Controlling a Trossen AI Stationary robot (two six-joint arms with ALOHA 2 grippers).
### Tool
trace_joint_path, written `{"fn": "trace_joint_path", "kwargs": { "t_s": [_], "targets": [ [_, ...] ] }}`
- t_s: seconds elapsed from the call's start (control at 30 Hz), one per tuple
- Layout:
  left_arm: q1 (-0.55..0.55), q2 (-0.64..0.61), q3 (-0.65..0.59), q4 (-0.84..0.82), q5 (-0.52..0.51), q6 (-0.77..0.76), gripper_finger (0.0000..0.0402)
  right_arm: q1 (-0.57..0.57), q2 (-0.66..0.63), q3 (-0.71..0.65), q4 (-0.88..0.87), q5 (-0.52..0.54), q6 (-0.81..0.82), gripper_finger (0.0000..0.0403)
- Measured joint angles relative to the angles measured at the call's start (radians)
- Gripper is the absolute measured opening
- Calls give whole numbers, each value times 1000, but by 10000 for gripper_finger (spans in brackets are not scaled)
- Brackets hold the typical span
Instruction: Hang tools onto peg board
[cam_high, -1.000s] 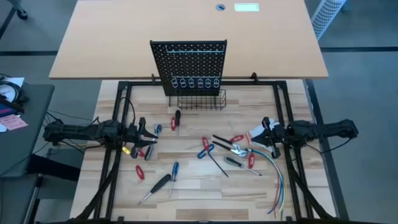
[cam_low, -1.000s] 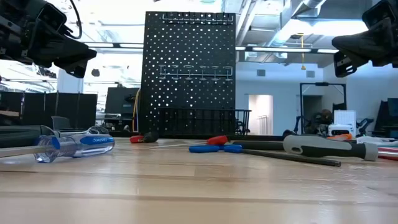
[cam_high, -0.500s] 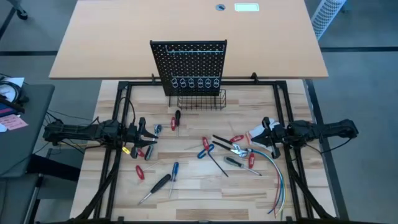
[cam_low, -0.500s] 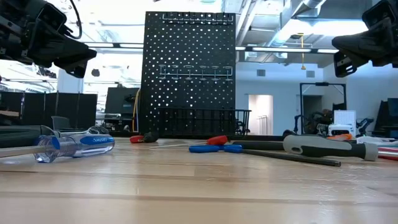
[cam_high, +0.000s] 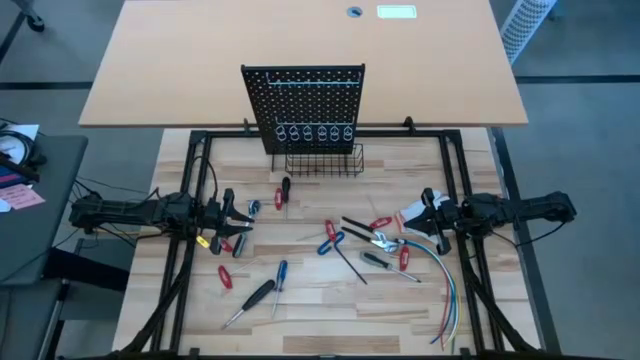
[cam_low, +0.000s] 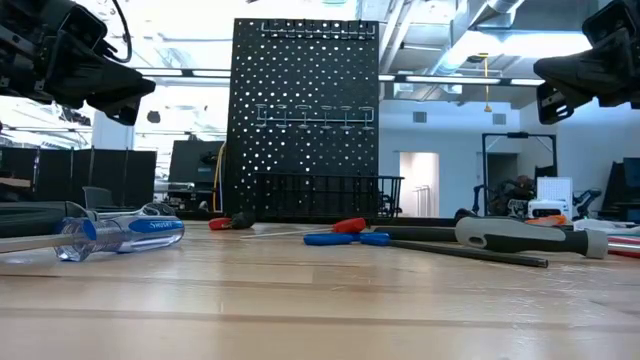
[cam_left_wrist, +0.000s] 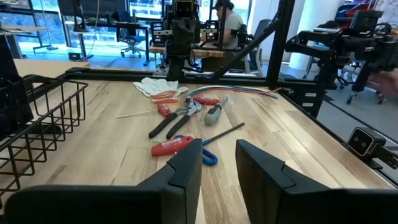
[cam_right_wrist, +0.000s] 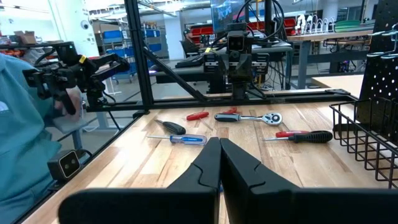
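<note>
Left claw (cam_high: 240, 222) hovers part-open and empty at the table's (cam_high: 300, 300) left edge. Tools (cam_high: 330, 240) lie scattered flat between both arms, nearest it a red-handled screwdriver (cam_high: 224, 276). Peg board (cam_high: 305, 105) stands upright at the far middle. Right claw (cam_high: 425, 215) waits closed beside black-handled pliers (cam_high: 378, 232).

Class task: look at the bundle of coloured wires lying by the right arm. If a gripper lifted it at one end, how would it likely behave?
The bundle of coloured wires would probably sag and trail, since its thin strands already lie in loose curves across the table. It looks light. Being splayed, some strands might slip free of a pinch.
</note>
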Motion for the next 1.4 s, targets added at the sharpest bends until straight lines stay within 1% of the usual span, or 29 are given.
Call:
{"fn": "trace_joint_path", "kwargs": {
  "t_s": [0.07,0.1,0.2,0.27,0.33,0.4,0.5,0.6,0.7,0.8,0.9,0.97,1.03,1.1,1.17,1.27,1.4],
  "targets": [
    [0,0,0,0,0,11,93,0,0,0,0,0,0,13],
    [0,0,0,4,-3,64,93,0,0,0,1,0,0,13],
    [0,-1,0,30,-18,289,93,-1,0,0,14,0,0,13],
    [0,-1,0,18,-18,378,93,-1,0,0,67,11,0,13],
    [0,-2,0,3,-18,433,93,-1,0,0,131,22,45,13],
    [0,-2,0,-1,-18,533,93,-2,3,0,225,41,113,13],
    [0,-2,0,-2,-18,642,93,-10,7,0,415,63,70,13],
    [0,-2,0,-3,-17,648,93,-14,60,0,568,53,48,13],
    [0,-2,0,5,-17,590,93,11,202,0,713,29,53,13],
    [0,-2,0,36,-16,556,93,47,432,14,826,60,53,13],
    [0,-2,0,73,-10,530,93,66,688,98,898,113,53,16],
    [0,-2,0,94,-9,467,93,63,839,174,906,129,53,25],
    [0,-2,0,103,-9,379,93,53,971,249,876,129,53,41],
    [0,-2,0,108,-9,293,93,49,1081,329,808,129,71,64],
    [0,-2,0,108,-8,219,93,51,1160,414,691,129,92,93],
    [0,-2,0,105,-8,94,93,68,1249,552,424,129,98,141],
    [0,-1,0,50,-7,-53,93,112,1364,755,64,133,106,201]
  ]
}}
